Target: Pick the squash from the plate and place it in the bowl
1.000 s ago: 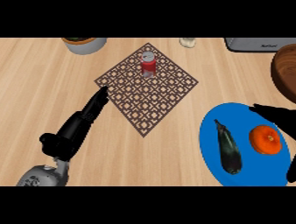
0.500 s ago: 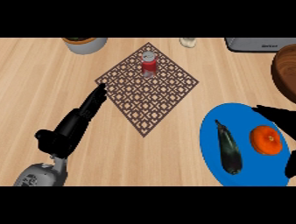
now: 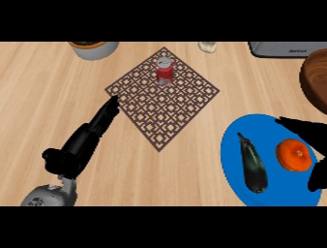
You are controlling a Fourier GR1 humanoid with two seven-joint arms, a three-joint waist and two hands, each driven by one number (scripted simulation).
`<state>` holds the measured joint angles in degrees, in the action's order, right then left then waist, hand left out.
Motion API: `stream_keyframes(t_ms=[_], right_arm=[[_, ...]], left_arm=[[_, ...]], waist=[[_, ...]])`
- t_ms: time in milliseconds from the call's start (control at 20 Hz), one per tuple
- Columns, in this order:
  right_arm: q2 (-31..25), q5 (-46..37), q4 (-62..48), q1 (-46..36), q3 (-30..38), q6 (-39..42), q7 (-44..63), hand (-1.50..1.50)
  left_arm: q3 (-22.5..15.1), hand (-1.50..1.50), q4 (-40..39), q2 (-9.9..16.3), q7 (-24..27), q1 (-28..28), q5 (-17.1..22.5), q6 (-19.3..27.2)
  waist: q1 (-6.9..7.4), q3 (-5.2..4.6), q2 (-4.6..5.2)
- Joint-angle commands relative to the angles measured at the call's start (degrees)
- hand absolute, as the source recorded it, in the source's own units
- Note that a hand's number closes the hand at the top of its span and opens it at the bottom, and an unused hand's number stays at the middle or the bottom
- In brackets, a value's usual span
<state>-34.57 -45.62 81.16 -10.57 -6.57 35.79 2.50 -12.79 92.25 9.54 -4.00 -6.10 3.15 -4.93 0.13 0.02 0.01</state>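
Now your right hand is arched over the round orange squash, which sits on the right side of the flat blue plate. Fingers spread above it, thumb below, nothing gripped yet; that open cage looks set for closing round the squash. Beside it on the same plate lies a long dark eggplant, apart from the squash, so you've got room to close without nudging it.

Your target, the dark wooden bowl, sits just beyond the plate at the right edge, cut off by the frame, so you can't see its far rim. Your left hand lies well away, fingers straight, tips touching the corner of the brown lattice mat, simply parked. On that mat stands a small red-and-grey drink can.

Along the top, a grey pot, a pale little object and a grey appliance are all clipped; hard to say more.
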Motion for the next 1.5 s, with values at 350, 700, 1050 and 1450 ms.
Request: stream_keyframes(t_ms=[350,700,1050,1450], right_arm=[[4.0,-6.3,-11.5,-5.5,1.2,-10.2,-12.2,1.5],[6.1,-7.8,-3.8,-4.1,3.5,-9.1,-8.9,1.5],[9.0,-12.8,-7.1,-7.4,3.8,-15.1,-5.9,1.5],[11.9,-10.9,5.3,-12.5,11.7,-22.1,3.3,1.5]], left_arm=[[0.5,0.0,-0.6,-2.1,1.5,1.6,-2.7,-2.0],[2.7,0.0,4.6,-2.6,-2.8,1.6,-2.7,-2.4],[4.9,0.0,-1.0,-3.1,-1.2,-1.5,-2.5,-4.0],[5.4,0.0,1.4,-2.4,-1.9,-0.1,-1.7,-4.4]], waist=[[0.17,0.0,0.03],[-0.09,-0.02,-0.06],[-0.07,-0.01,-0.01],[-0.31,-0.03,-0.3]])
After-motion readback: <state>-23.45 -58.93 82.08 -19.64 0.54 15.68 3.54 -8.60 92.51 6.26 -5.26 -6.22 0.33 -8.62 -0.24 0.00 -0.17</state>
